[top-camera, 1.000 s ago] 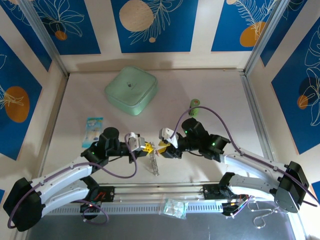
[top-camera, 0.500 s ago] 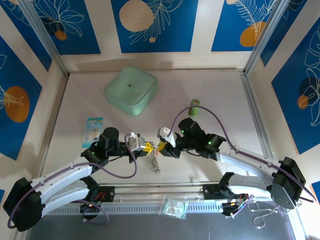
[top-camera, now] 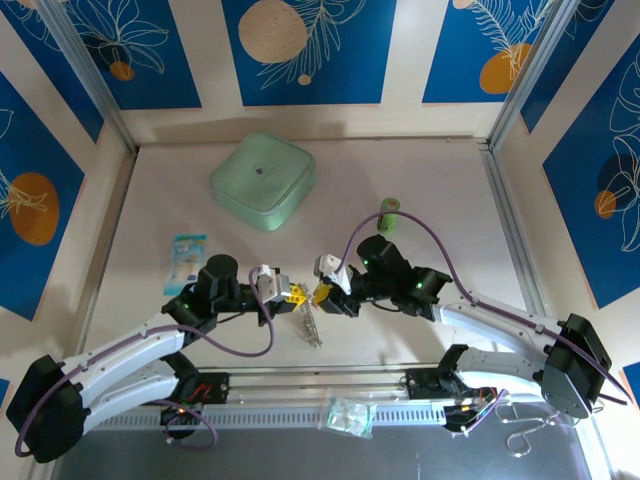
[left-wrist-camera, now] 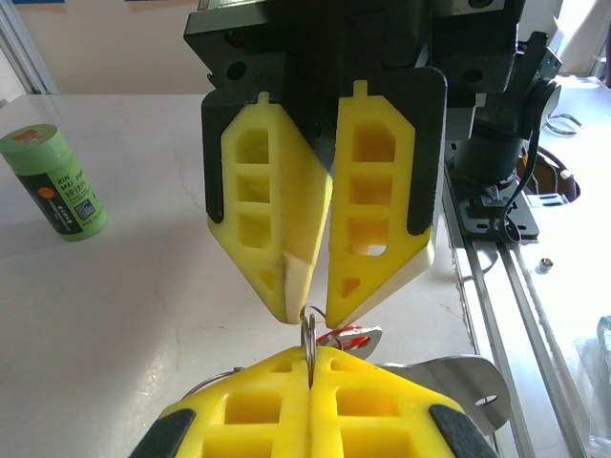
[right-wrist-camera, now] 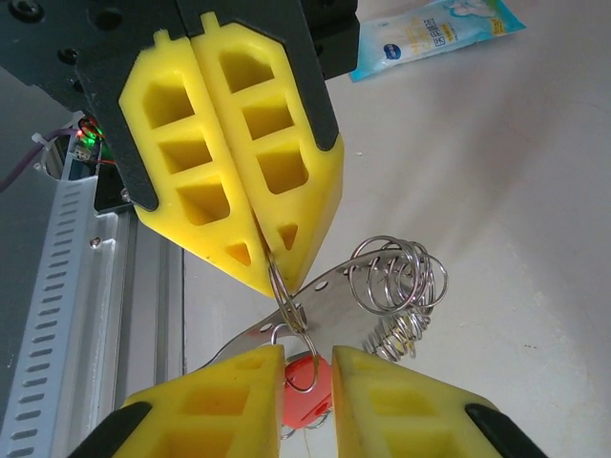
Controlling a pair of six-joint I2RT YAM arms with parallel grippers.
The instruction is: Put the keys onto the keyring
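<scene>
Two claws meet. Left claw (left-wrist-camera: 310, 355) squeezes keyring (left-wrist-camera: 308, 330) tight. Right claw (right-wrist-camera: 307, 355) gapes little, red key (right-wrist-camera: 304, 401) in gap, hold unclear. Should close slowly, ring steady.

Pale green square plastic lid (top-camera: 262, 180) lies at the rear left of the white table (top-camera: 440, 180). Green labelled cylinder (top-camera: 389, 213) sits right of the lid, nearer the front. Flat printed plastic packet (top-camera: 187, 258) lies at left, before the lid. Left gripper (top-camera: 297, 294) and right gripper (top-camera: 322, 293) meet tip to tip at centre front, between packet and cylinder. Small silver split ring (right-wrist-camera: 286, 307) sits pinched in the left fingertips. Red-headed metal key (right-wrist-camera: 304, 399) sits between the right fingers, beside a cluster of silver wire rings (right-wrist-camera: 396, 281). Clear plastic bag (top-camera: 350, 415) lies on the slotted metal rail (top-camera: 270, 410) in front.
</scene>
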